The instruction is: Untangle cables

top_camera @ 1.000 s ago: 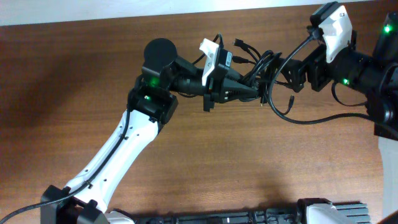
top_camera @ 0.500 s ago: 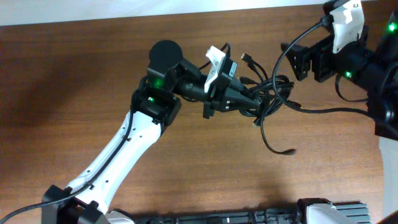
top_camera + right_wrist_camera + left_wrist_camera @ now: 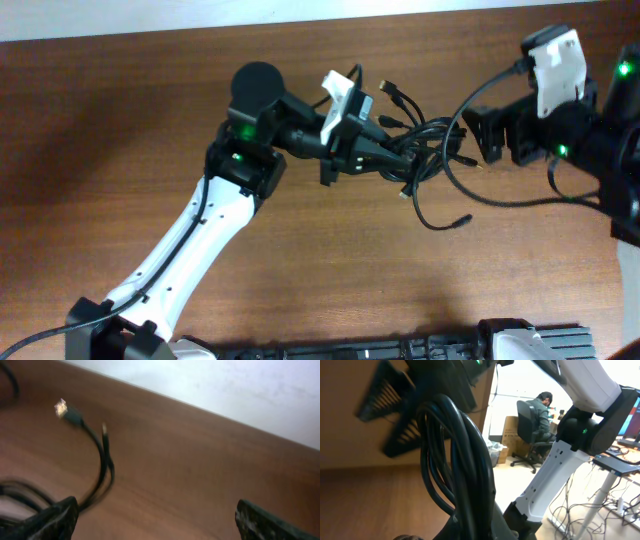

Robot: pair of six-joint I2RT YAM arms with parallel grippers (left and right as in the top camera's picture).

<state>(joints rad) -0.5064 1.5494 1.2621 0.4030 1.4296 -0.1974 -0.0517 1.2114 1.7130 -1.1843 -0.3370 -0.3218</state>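
Note:
The cables (image 3: 425, 150) are a knotted black bundle at mid-table, with plug ends sticking out at the top (image 3: 385, 88) and one loose end (image 3: 465, 218) trailing toward the front. My left gripper (image 3: 388, 155) is shut on the bundle's left side. In the left wrist view thick black cords (image 3: 457, 460) run straight through its jaws (image 3: 485, 522). My right gripper (image 3: 487, 133) is open and empty just right of the bundle. In the right wrist view its fingers (image 3: 155, 520) stand wide apart over bare wood, with a cable and its plug (image 3: 62, 408) off to the left.
The brown wooden table (image 3: 120, 150) ends at a pale wall along the back (image 3: 200, 15). A long black loop (image 3: 520, 197) sweeps from my right gripper back to my right arm. The robot base is at the front edge (image 3: 500, 340).
My right gripper, close to the bundle a second ago, drew back up and right, then came down again. The loose cable end dropped toward the front. The left gripper and bundle shifted slightly.

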